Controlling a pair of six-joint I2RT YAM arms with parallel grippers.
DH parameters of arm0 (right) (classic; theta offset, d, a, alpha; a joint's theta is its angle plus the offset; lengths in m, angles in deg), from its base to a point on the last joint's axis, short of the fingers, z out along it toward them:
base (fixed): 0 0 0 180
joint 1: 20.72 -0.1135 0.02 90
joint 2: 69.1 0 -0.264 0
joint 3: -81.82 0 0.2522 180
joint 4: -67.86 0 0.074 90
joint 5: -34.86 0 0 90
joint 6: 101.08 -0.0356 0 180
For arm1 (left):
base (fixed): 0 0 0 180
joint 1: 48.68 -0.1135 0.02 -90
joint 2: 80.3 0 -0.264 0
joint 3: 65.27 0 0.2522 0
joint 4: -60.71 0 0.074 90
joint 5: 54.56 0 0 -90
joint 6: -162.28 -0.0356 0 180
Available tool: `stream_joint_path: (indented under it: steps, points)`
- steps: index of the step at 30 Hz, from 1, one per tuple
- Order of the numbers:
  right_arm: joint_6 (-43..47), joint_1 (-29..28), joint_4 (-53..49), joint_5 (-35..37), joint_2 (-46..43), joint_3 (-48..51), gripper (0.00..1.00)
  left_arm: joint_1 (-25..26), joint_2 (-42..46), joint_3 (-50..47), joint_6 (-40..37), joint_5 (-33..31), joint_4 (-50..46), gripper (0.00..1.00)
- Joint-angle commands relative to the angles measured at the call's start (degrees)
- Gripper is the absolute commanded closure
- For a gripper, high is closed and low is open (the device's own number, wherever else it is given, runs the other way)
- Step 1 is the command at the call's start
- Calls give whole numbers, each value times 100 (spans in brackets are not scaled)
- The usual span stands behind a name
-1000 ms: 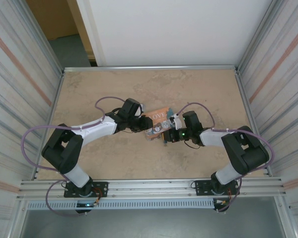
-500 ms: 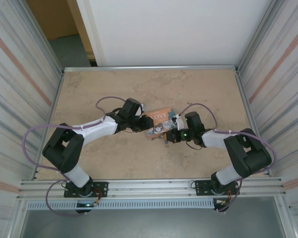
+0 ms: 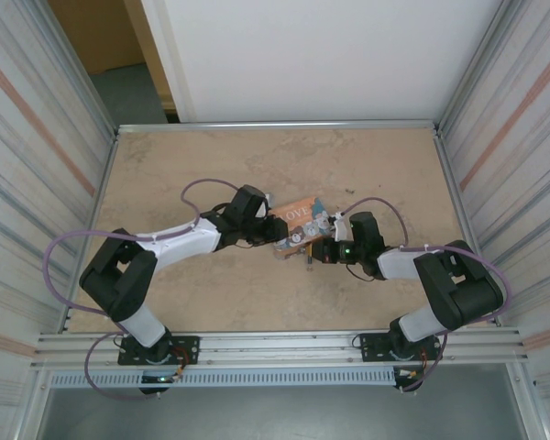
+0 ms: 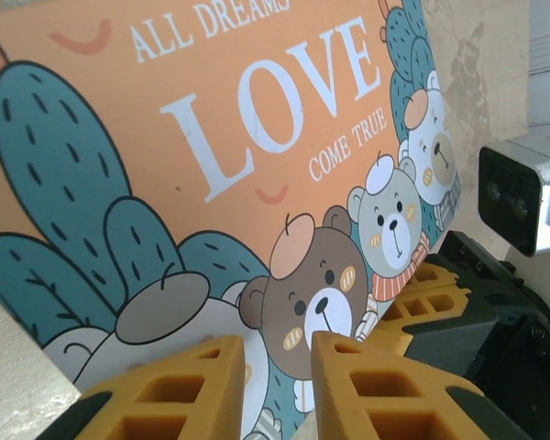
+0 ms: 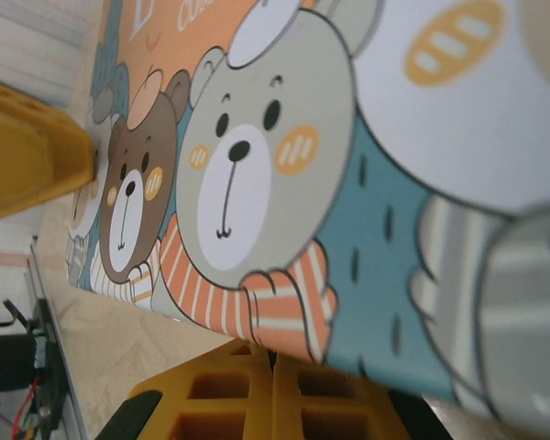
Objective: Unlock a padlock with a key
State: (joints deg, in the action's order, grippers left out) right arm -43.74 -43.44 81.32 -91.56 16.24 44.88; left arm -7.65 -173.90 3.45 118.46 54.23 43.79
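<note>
The orange "LOVE" box (image 3: pixel 298 218) with cartoon bears lies between both arms. In the left wrist view the box (image 4: pixel 238 137) stands close ahead, and my left gripper (image 4: pixel 278 367) is part shut, its yellow fingers (image 4: pixel 385 385) apart right at the box's lower edge. My right gripper (image 5: pixel 273 385) is shut, fingers pressed flat together just under the box's printed face (image 5: pixel 257 183), with nothing visible between them. From above, the left gripper (image 3: pixel 275 240) is at the box's left side and the right gripper at its near right edge. The padlock and the key are hidden.
The right arm's fingers (image 4: pixel 431 293) and wrist camera (image 4: pixel 522 192) sit just right of my left fingers. A left finger (image 5: pixel 27 147) shows at the box's edge in the right wrist view. Metal rails (image 3: pixel 275 126) and walls bound the beige table (image 3: pixel 211 165).
The left wrist has crept right toward the box. The right wrist has shifted right and slightly nearer. The box has barely moved.
</note>
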Motion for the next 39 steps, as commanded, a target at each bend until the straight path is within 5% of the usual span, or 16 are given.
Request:
stream_joint_path:
  steps: [1, 39]
  points:
    - [-516, 114, 692, 347, -120, 32, 95, 162, -310, -367, 170, -94, -706, 75]
    - [-1734, 91, 1276, 1483, 755, -573, 97, 278, -317, -800, 412, -11, -292, 75]
